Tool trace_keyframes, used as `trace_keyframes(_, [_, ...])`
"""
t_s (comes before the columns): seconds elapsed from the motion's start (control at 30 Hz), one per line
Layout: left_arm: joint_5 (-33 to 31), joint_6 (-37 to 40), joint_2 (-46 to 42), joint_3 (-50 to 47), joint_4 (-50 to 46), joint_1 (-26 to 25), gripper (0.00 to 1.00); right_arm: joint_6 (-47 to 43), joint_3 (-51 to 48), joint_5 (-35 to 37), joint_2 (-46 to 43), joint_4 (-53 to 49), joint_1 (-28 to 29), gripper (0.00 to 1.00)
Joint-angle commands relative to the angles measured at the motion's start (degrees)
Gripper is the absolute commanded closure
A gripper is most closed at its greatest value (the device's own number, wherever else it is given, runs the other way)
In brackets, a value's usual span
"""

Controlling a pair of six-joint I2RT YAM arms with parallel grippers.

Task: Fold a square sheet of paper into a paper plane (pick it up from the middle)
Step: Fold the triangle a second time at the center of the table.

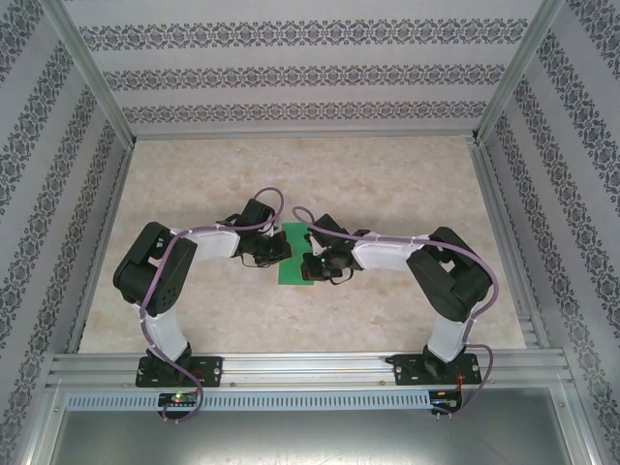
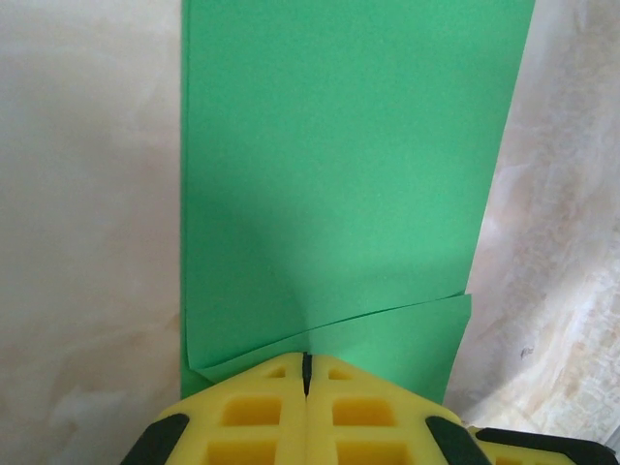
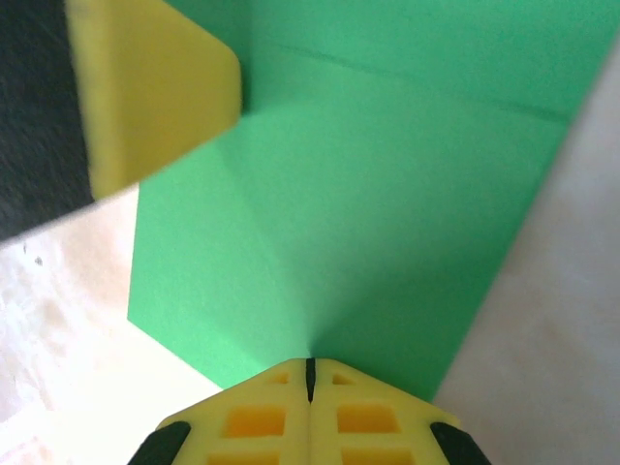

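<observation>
The square sheet of paper [image 1: 292,234] lies folded into a narrow bright green strip at the middle of the table, between my two grippers. In the left wrist view the paper [image 2: 339,174] has two layers, its upper edge slightly askew over the lower one. My left gripper [image 2: 305,356] is shut, and that upper edge rises into its tips. My right gripper [image 3: 310,363] is shut too, with the paper [image 3: 387,194] tenting toward its tips. From above, the left gripper [image 1: 283,250] and right gripper [image 1: 313,263] stand apart over the strip. The left gripper's yellow finger [image 3: 155,87] touches the paper.
The marbled beige table [image 1: 387,194] spreads wide on every side of the paper. Patterned walls with aluminium posts [image 1: 92,77] enclose it on three sides. A metal rail [image 1: 310,368] with both arm bases runs along the near edge.
</observation>
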Motion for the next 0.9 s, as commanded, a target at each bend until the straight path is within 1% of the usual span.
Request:
trace_keyframes(0.0, [-4.9, 2.7, 0.7, -0.2, -7.5, -0.4, 1.00, 3.1, -3.9, -1.5, -1.8, -2.4, -0.1, 1.00])
trace_keyframes(0.17, [-4.1, 3.1, 1.4, 0.7, -7.6, -0.5, 1.00, 4.1, -5.6, -1.6, -3.0, -1.1, -0.2, 1.00])
trace_keyframes(0.33, [-2.2, 2.2, -3.0, 0.4, -4.6, -2.1, 1.00, 5.8, -5.3, -2.5, -0.8, 0.9, -0.2, 1.00])
trace_keyframes(0.37, [-2.1, 1.9, -4.1, 0.2, -4.0, -2.5, 0.99, 6.1, -5.2, -2.6, -0.5, 1.1, -0.2, 1.00])
trace_keyframes(0.47, [-2.1, 0.7, -6.6, -1.0, -2.1, -3.9, 0.90, 6.4, -5.1, -2.8, 0.1, 1.2, -0.1, 1.00])
trace_keyframes(0.53, [-1.8, 0.0, -7.4, -2.0, -0.5, -4.6, 0.87, 6.3, -5.1, -2.7, 0.3, 0.9, -0.1, 1.00])
trace_keyframes(0.63, [-0.8, 0.1, -6.5, -2.4, 0.6, -5.8, 0.84, 6.4, -5.1, -2.6, 0.6, 0.7, -0.1, 1.00])
trace_keyframes(0.87, [-0.5, 1.4, -2.0, -1.5, 0.2, -6.4, 0.85, 6.4, -5.0, -2.7, 1.0, 0.1, -0.1, 1.00])
